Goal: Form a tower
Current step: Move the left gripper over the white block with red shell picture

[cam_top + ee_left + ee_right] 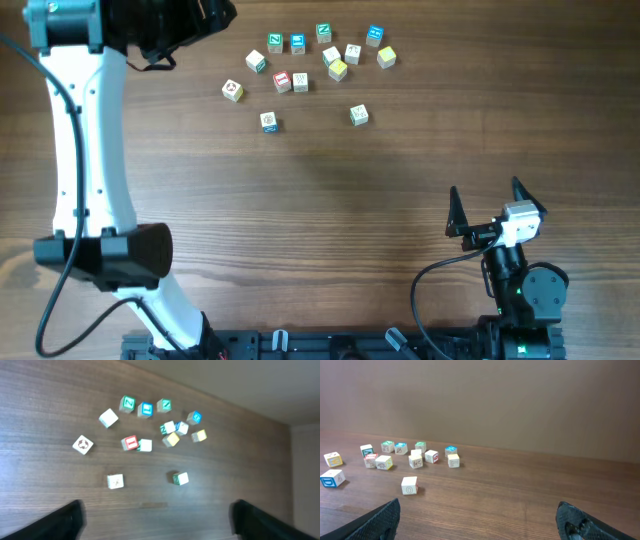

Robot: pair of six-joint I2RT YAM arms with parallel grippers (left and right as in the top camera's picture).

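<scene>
Obs.: no tower stands yet. All small pale wooden letter cubes (300, 82) lie loose on the far part of the dark wood-grain table (330, 230), in a single layer as far as can be told. The scatter's long axis runs left-right across the table. Individual cubes have no long axis and sit at mixed yaw, so no common heading. Left gripper (156, 512): fingers wide apart, nothing between them, held high over the far-left side w/ its camera looking down on the scatter. Cubes lie ahead of it and toward the robot's right. Right gripper (487, 200): jaws also spread, empty, nr the front edge, well apart from every cube. Cubes lie ahead and to its left. Judgement: left arm is the nearer by a clear margin. Likely base piece is the blue-trimmed cube (268, 121), alone on the near edge of the scatter w/ bare table all round. Approach from above, fingers squared to its faces. Tower axis will be vertical, footprint one cube.
</scene>
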